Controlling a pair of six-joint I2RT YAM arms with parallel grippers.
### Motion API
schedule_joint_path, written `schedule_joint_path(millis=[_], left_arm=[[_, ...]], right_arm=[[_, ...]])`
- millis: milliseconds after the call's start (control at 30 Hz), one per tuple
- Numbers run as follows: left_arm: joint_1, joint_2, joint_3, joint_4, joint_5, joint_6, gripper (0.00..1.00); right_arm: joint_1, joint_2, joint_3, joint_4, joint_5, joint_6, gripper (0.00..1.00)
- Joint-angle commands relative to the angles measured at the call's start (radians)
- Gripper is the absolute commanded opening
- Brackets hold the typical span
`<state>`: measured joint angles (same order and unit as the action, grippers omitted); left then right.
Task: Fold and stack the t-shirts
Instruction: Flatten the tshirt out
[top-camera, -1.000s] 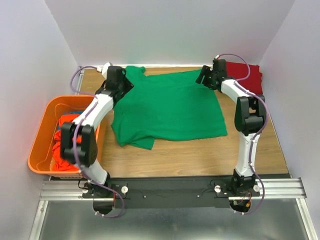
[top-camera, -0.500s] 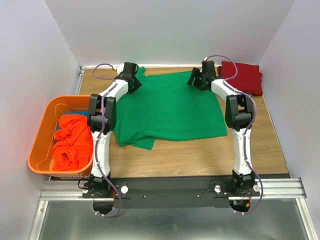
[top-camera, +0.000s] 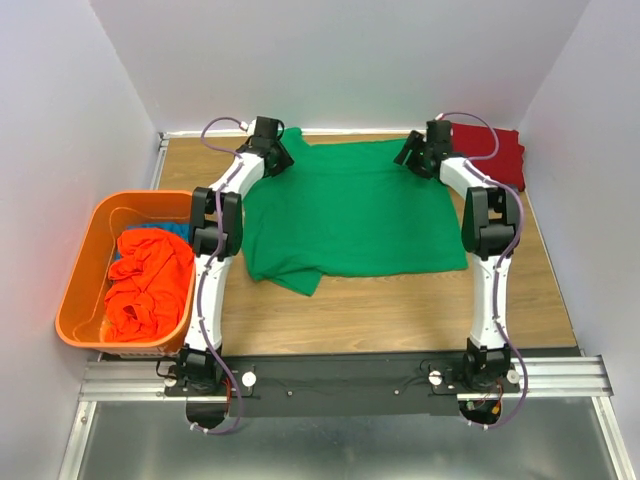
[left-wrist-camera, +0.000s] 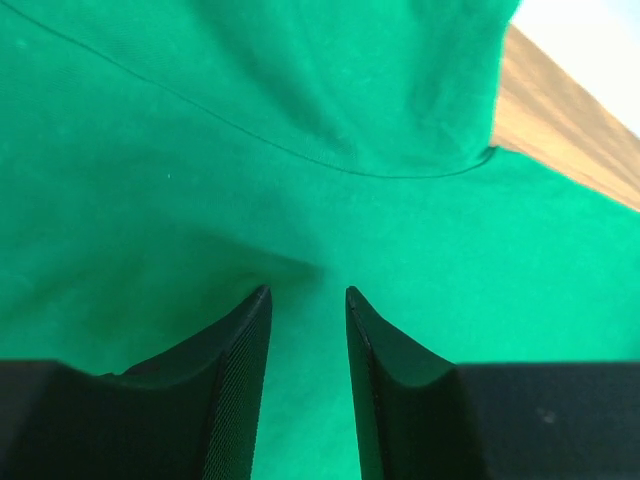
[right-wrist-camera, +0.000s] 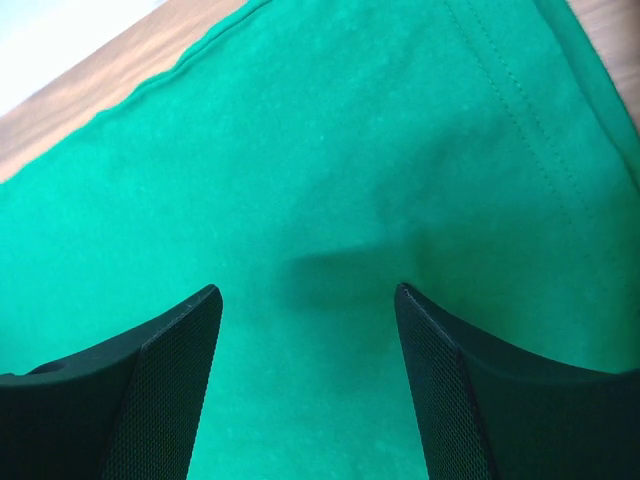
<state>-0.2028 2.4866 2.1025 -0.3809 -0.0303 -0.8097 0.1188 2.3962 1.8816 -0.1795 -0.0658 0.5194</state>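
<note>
A bright green t-shirt (top-camera: 350, 210) lies spread flat on the wooden table, its near-left corner bunched. My left gripper (top-camera: 277, 157) hovers over the shirt's far-left part, its jaws a narrow gap apart with green cloth (left-wrist-camera: 300, 150) showing between them (left-wrist-camera: 307, 292). My right gripper (top-camera: 409, 155) is over the far-right part, jaws wide apart above flat cloth (right-wrist-camera: 330, 150), holding nothing (right-wrist-camera: 308, 290). A folded dark red t-shirt (top-camera: 492, 152) lies at the far right. An orange-red t-shirt (top-camera: 148, 285) and a bit of a blue one (top-camera: 172, 230) lie in the bin.
An orange plastic bin (top-camera: 85, 250) stands at the table's left edge. White walls close in the back and both sides. Bare wood (top-camera: 350, 310) lies between the green shirt and the arm bases.
Both grippers have shifted right along the far edge over the last half second, and the green shirt has slid to the right with them. The left arm swung inward from beside the bin.
</note>
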Motion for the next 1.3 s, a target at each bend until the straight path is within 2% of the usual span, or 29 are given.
schedule_joint_path(millis=[0, 167, 367, 500, 600, 800, 900, 1000, 1033, 1167, 1267], left_arm=[[-0.027, 0.075, 0.08, -0.007, 0.119, 0.027, 0.44], [-0.04, 0.112, 0.139, 0.052, 0.176, 0.017, 0.52], [-0.026, 0.135, 0.183, 0.056, 0.205, 0.007, 0.54], [0.003, 0.056, 0.125, 0.102, 0.224, 0.035, 0.56], [0.011, -0.006, 0.108, 0.172, 0.271, 0.076, 0.62], [0.009, -0.216, 0.032, 0.212, 0.287, 0.132, 0.63], [-0.001, -0.316, -0.108, 0.234, 0.25, 0.127, 0.63], [-0.024, -0.475, -0.307, 0.237, 0.112, 0.092, 0.59], [-0.029, -0.564, -0.429, 0.237, 0.081, 0.069, 0.58], [-0.05, -0.793, -0.757, 0.264, -0.055, -0.015, 0.54], [-0.067, -0.958, -0.984, 0.269, -0.124, -0.046, 0.54]], right_arm=[[-0.065, 0.064, -0.053, -0.127, 0.041, 0.014, 0.77], [-0.079, 0.066, -0.062, -0.126, 0.015, 0.025, 0.77], [-0.079, 0.076, -0.047, -0.126, -0.077, 0.01, 0.78], [-0.07, 0.069, -0.03, -0.124, -0.109, 0.001, 0.78], [-0.065, 0.054, -0.003, -0.123, -0.14, -0.021, 0.81], [-0.064, -0.029, 0.068, -0.123, -0.209, -0.028, 0.86], [-0.062, -0.109, 0.063, -0.123, -0.21, -0.027, 0.87], [-0.053, -0.228, -0.018, -0.123, -0.184, -0.019, 0.87], [-0.048, -0.259, -0.08, -0.123, -0.171, -0.016, 0.87], [-0.027, -0.461, -0.321, -0.106, -0.129, -0.005, 0.86], [0.063, -0.638, -0.539, -0.078, -0.056, -0.015, 0.83]])
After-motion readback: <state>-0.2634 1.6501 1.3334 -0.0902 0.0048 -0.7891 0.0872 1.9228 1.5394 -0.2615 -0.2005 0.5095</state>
